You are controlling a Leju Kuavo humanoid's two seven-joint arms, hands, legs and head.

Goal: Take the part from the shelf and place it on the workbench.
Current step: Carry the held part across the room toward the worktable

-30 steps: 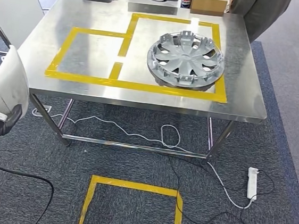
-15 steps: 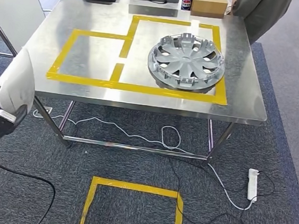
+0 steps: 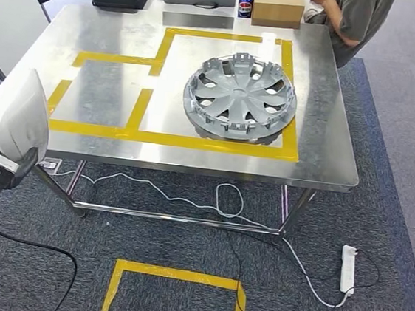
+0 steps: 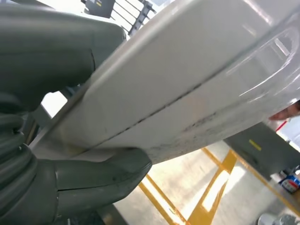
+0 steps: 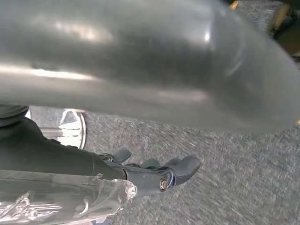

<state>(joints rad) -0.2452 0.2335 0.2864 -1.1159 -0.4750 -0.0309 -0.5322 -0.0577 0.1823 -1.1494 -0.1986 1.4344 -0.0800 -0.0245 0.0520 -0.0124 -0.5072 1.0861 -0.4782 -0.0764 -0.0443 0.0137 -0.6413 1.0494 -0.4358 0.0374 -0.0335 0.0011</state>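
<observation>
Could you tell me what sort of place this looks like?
Probably a workshop or robot test area set up in an office: a steel workbench marked with yellow tape, a hubcap lying on it, and grey carpet with loose cables.

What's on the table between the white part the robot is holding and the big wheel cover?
Just bare steel table with yellow tape lines, in the head view.

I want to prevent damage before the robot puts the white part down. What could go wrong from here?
1. The left hand holds the white part only at its edge, so it may slip.
2. The part is low, beside the table edge, and could strike it.
3. The hubcap fills one taped box; the part might land against it.
</observation>
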